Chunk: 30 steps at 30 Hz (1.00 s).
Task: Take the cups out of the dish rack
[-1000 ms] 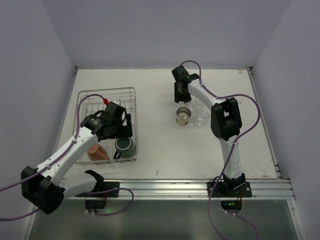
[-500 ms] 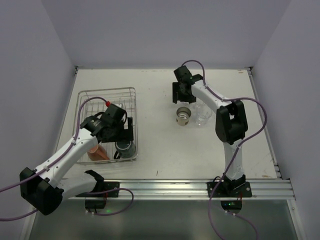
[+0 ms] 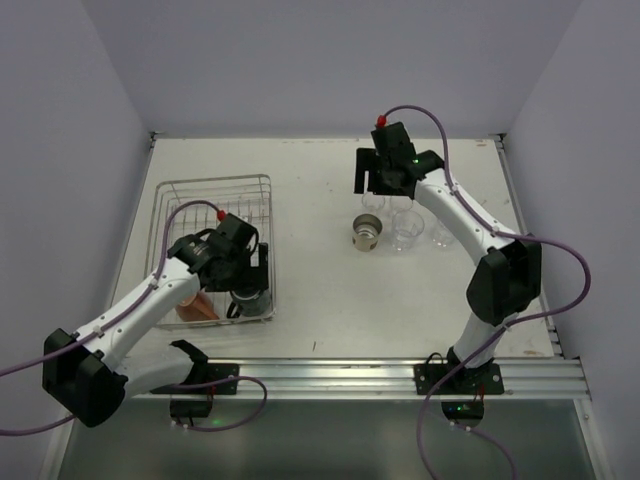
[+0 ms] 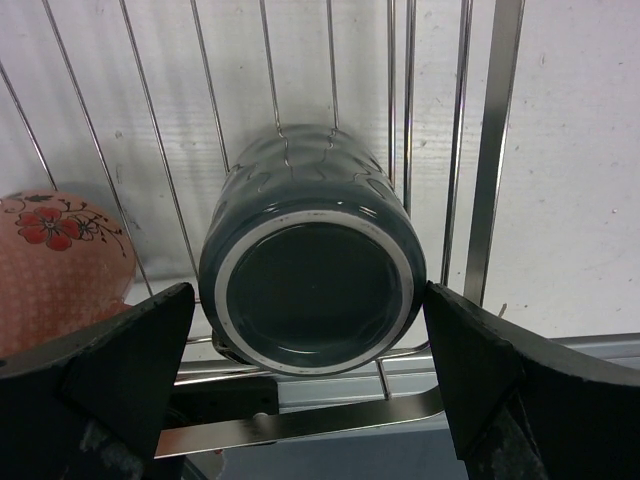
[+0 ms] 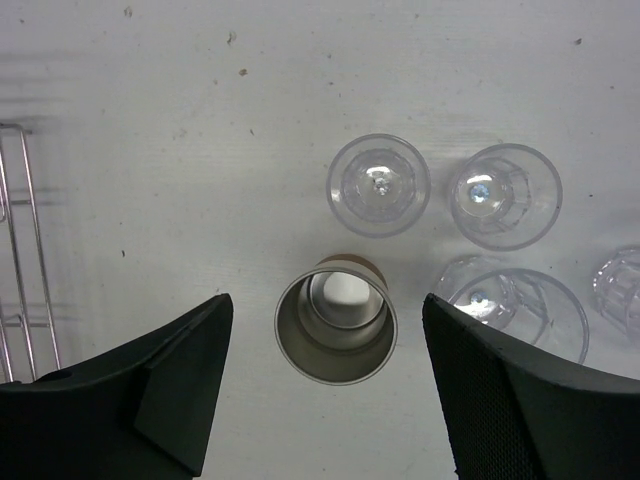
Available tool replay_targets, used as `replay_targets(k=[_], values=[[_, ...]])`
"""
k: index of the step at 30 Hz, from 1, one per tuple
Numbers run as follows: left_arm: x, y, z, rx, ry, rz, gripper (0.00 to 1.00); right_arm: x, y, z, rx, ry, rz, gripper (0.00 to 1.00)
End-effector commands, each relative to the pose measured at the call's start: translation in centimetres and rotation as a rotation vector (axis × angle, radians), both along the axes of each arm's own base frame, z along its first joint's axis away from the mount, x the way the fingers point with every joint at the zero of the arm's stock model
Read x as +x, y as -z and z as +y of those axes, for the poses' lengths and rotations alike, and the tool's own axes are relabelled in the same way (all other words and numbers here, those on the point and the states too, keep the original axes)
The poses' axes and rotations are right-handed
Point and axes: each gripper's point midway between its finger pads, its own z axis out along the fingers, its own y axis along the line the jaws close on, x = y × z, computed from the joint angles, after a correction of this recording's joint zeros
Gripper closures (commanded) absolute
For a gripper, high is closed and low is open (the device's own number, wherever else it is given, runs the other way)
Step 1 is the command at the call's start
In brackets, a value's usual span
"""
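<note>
Cups sit in two places in the top view; the beige-brown cup (image 3: pixel 367 233) and four clear glasses (image 3: pixel 405 232) stand on the table (image 3: pixel 320 290) below the right gripper (image 3: pixel 385 182), while the dark mug (image 3: pixel 250 298) and the orange-red cup (image 3: pixel 196 305) are at the near end of the dish rack (image 3: pixel 215 181), with the left gripper (image 3: pixel 248 272) poised over the dark mug; I judge that mug to be the step in hand.

From the left wrist, the dark mug stands upside down on thin silver wires; its body is glazed, ribbed and barrel-shaped, with a pale ring round the dark end facing the camera; the fingers (image 4: pixel 110 370) spread wide on either side, apparently not touching it; the next move calls for lowering, closing across the round body, then lifting clear of the rack wall.

From the right wrist, the fingers (image 5: pixel 510 400) gape wide and hold nothing; the beige-brown cup stands upright, its lining metallic-looking; the clear glasses beside it are smooth or faceted.
</note>
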Motion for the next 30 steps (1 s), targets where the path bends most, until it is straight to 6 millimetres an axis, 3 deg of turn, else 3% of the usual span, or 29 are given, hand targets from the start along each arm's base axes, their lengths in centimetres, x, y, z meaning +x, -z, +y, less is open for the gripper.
replay_targets(k=[1,15,17,23,24,26,27,30], values=[[-0.5,0.8,-0.2,0.009,0.022,0.03,0.0,-0.5,-1.9,0.4,0.049,-0.013,-0.058,0.21],[-0.4,3.2,-0.2,0.05,0.024,0.055,0.0,-2.9,-1.7,-0.2,0.076,-0.032,-0.063,0.2],[-0.2,3.1,0.0,0.058,0.019,0.049,0.05,-3.1,-1.3,-0.4,0.068,-0.032,-0.057,0.21],[-0.1,2.9,0.3,0.066,0.017,0.026,0.39,-3.4,-1.2,-0.5,0.069,-0.035,-0.056,0.2],[-0.1,2.8,0.4,0.065,0.017,0.019,0.55,-3.5,-1.1,-0.5,0.071,-0.035,-0.054,0.2],[0.0,2.5,0.3,0.057,0.017,0.009,0.75,-3.5,-0.9,-0.4,0.074,-0.035,-0.051,0.2],[0.1,2.2,0.3,0.051,0.016,-0.002,0.97,-3.5,-0.8,-0.4,0.074,-0.034,-0.049,0.2],[0.4,0.9,0.4,0.051,0.011,-0.036,1.0,-3.6,-0.9,-0.4,0.078,-0.031,-0.047,0.2]])
